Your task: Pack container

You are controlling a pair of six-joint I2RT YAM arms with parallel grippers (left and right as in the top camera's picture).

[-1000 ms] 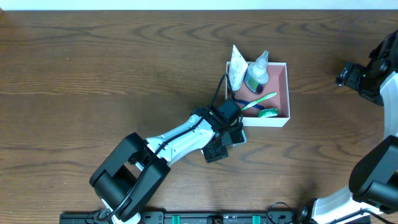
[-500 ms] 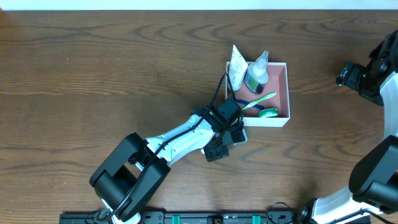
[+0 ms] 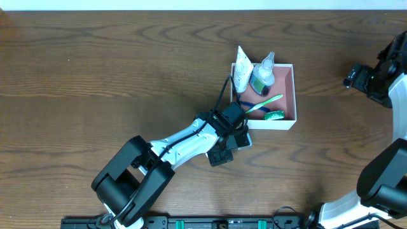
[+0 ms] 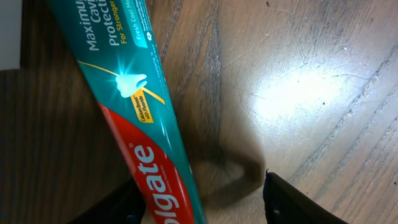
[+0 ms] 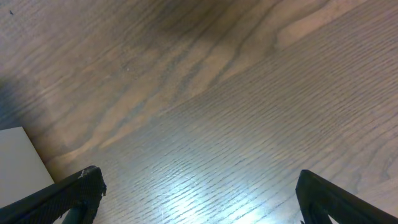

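My left fingers (image 4: 287, 200) stand apart above the surface (image 3: 95, 63), a Colgate toothpaste (image 4: 130, 106) lying between them, nearer the 9 o'clock one. The container (image 3: 273, 123) sits toward 2 o'clock in the overhead view, that arm at its 7 o'clock corner. My right fingers (image 5: 68, 196) are spread wide over wood at 3 o'clock.

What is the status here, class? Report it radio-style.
Left hand open, straddling toothpaste box on table. Right hand open, empty. Container holds toothbrush, bottle. No obstruction seen.
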